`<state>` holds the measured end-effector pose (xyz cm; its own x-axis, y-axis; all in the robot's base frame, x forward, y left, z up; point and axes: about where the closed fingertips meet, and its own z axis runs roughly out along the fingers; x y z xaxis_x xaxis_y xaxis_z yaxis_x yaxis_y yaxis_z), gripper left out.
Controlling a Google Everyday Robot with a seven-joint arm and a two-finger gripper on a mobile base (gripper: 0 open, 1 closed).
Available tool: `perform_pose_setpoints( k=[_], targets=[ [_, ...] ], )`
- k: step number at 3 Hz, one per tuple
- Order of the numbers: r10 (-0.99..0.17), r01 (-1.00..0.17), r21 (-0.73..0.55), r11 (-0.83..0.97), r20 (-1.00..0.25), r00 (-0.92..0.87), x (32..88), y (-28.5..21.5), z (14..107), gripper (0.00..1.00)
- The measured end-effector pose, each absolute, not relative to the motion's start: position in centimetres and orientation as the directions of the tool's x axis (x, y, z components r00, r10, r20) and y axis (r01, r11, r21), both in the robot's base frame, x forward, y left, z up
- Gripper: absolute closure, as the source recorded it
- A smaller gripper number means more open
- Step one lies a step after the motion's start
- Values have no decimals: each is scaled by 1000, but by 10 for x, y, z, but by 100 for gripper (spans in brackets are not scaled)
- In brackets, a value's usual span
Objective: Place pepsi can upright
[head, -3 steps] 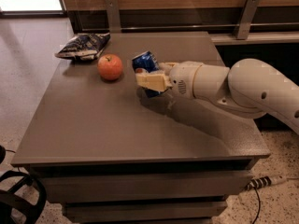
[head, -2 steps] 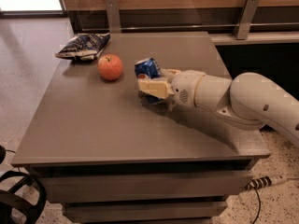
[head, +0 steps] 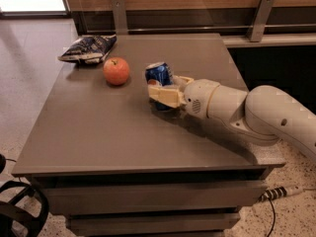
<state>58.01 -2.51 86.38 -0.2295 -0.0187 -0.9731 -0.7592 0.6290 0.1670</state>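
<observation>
The pepsi can [head: 158, 74] is a blue can with a silver top. It stands nearly upright on the grey table [head: 108, 127], just right of the red apple [head: 116, 71]. My gripper [head: 163, 86] reaches in from the right on a white arm and is closed around the can's lower half. One cream finger [head: 165, 96] lies across the can's front and the other [head: 183, 80] is behind it. The can's bottom shows below the front finger.
A dark blue and white snack bag [head: 88, 48] lies at the table's far left corner. A wooden wall with metal brackets [head: 118, 15] runs behind the table. A cable [head: 279, 194] lies on the floor at the right.
The can has turned in my gripper from a tilted pose to nearly upright, with its silver top now facing up. The arm has shifted slightly.
</observation>
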Motion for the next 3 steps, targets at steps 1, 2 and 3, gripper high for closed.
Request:
perform_pose_setpoints(
  k=[1, 2, 3],
  targets=[
    [-17, -754, 175, 633, -971, -239, 579, -25, 864, 100],
    [-17, -754, 175, 633, -971, -239, 579, -25, 864, 100],
    [5, -755, 180, 631, -974, -228, 579, -25, 865, 100]
  ],
)
